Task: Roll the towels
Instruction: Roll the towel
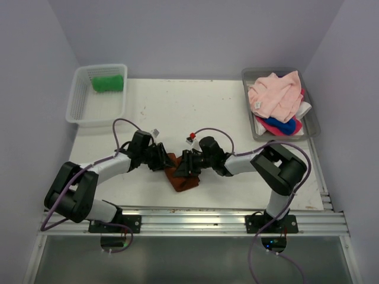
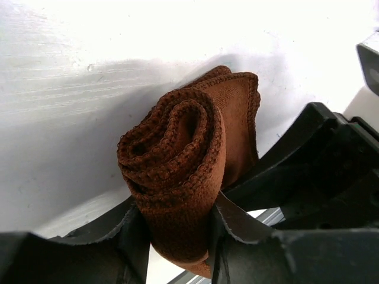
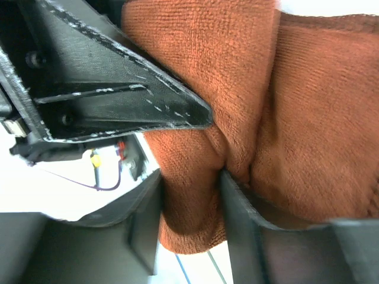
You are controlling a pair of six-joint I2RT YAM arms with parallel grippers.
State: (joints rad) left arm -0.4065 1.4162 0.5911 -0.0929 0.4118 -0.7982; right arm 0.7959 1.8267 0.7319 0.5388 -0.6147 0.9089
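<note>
A rust brown towel [image 1: 181, 176] lies at the table's near middle, partly rolled, with both grippers on it. In the left wrist view its rolled end [image 2: 172, 154] stands between the fingers of my left gripper [image 2: 177, 236], which is shut on the roll. My right gripper [image 3: 189, 207] is shut on a fold of the same towel [image 3: 296, 118], cloth filling the gap between its fingers. In the top view the left gripper [image 1: 163, 158] and right gripper [image 1: 187, 165] meet tip to tip over the towel. A bright green towel [image 1: 108, 82] lies in the basket. Pink [image 1: 275, 94], blue [image 1: 285, 126], magenta and white towels are piled in the tray.
The white mesh basket [image 1: 83, 109] stands at the far left corner, the grey tray [image 1: 312, 124] at the far right. A finger of the left gripper [image 3: 118, 77] crosses close in front of the right wrist camera. A metal rail [image 1: 189, 220] runs along the near edge.
</note>
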